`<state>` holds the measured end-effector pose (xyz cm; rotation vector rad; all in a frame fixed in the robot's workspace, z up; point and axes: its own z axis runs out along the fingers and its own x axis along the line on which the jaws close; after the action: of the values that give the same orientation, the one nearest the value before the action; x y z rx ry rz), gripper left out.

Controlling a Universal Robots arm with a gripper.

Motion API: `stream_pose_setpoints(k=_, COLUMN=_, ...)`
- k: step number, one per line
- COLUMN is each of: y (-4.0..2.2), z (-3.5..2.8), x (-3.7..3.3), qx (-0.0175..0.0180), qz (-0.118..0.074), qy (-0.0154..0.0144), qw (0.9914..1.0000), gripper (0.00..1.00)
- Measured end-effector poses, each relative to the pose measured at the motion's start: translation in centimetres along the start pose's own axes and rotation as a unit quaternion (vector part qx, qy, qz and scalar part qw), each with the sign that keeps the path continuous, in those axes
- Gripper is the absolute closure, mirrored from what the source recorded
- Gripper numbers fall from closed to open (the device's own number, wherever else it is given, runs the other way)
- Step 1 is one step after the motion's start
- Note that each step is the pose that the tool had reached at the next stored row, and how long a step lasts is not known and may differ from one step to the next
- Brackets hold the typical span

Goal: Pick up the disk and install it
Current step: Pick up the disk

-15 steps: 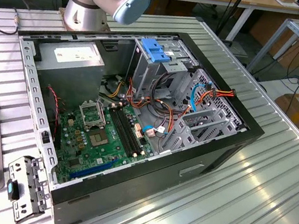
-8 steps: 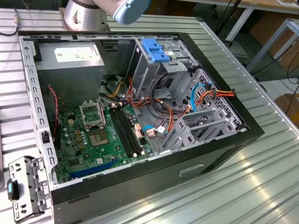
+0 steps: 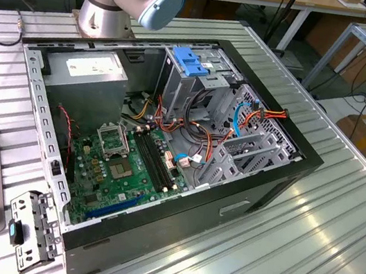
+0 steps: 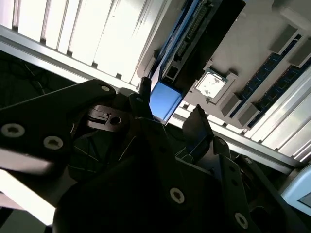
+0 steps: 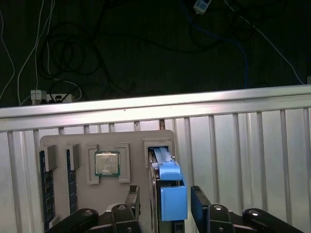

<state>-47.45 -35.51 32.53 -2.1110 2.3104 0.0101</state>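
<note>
The disk [image 5: 170,177] stands edge-on, blue-capped, between the tool's [image 5: 165,194] spread jaws.

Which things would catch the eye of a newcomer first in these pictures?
In the exterior view, the open computer case on the ribbed metal table, its green motherboard bared. In the first wrist view, the open gripper straddles the blue-capped disk standing in a grey tray.
</note>
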Motion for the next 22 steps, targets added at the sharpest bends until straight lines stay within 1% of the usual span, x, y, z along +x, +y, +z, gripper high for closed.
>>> stream_pose_setpoints(k=4, y=0.0, z=0.74, x=0.01, qx=-0.0003, qz=0.011, qy=0.0001, qw=0.99994, gripper=0.46)
stream_pose_setpoints(k=8, y=0.0, z=1.34, x=0.02, qx=-0.0002, qz=0.015, qy=0.0001, qw=0.99989, gripper=0.46)
stream_pose_setpoints(k=9, y=0.0, z=1.45, x=0.02, qx=-0.0002, qz=0.015, qy=0.0, qw=0.99989, gripper=0.46)
stream_pose_setpoints(k=11, y=0.01, z=1.46, x=0.02, qx=-0.0004, qz=0.015, qy=0.0001, qw=0.99989, gripper=0.46)
stream_pose_setpoints(k=13, y=0.02, z=1.55, x=-0.18, qx=-0.0002, qz=0.015, qy=0.0, qw=0.99989, gripper=0.46)
stream_pose_setpoints(k=17, y=0.04, z=2.24, x=-0.29, qx=-0.0002, qz=0.015, qy=-0.0001, qw=0.99989, gripper=0.46)
stream_pose_setpoints(k=22, y=0.04, z=2.55, x=-0.29, qx=-0.0003, qz=0.015, qy=-0.0006, qw=0.99989, gripper=0.46)
